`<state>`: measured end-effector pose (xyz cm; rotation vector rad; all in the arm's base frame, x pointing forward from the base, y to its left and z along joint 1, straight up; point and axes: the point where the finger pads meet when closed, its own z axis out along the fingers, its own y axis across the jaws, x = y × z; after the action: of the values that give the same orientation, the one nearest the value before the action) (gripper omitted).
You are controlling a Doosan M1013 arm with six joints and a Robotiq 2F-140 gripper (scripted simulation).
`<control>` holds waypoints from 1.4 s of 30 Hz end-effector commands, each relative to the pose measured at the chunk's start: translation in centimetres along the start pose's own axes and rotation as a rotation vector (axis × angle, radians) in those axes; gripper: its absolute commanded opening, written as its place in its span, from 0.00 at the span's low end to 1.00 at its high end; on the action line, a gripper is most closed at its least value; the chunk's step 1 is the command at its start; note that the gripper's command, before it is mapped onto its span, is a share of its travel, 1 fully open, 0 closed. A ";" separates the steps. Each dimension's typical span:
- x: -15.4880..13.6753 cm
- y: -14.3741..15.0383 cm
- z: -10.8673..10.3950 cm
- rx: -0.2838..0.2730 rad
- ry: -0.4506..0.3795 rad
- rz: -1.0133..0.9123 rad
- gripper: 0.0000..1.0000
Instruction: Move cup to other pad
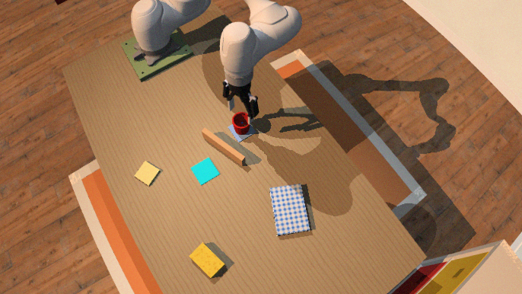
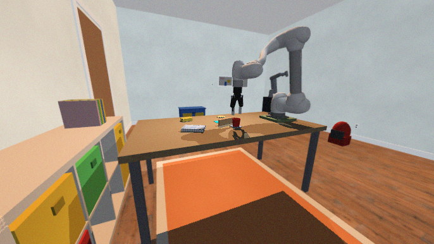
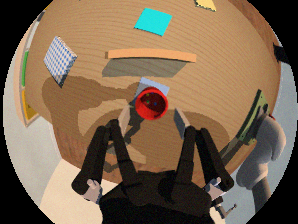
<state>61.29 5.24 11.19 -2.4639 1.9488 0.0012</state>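
Note:
The red cup stands upright on a pale blue-grey pad near the table's middle. It also shows in the side view and in the wrist view. My gripper is open, above and slightly behind the cup, not touching it; it also shows in the side view and the wrist view. The wooden rail lies just in front of the cup. The cyan pad lies on the far side of the rail from the cup. The marbles inside the cup are small but show in the wrist view.
A yellow pad, a blue checked block and a yellow sponge block lie toward the table's front. The green robot base plate is at the back.

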 end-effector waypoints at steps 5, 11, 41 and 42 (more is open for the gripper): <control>0.0 0.0 0.3 0.000 0.000 0.000 0.59; 0.0 0.0 1.5 0.000 0.000 0.000 0.59; 0.0 0.0 9.3 0.000 0.000 0.000 0.59; 0.0 0.0 9.4 0.000 0.000 0.000 0.59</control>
<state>61.28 5.25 2.10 -2.4639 1.9489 0.0012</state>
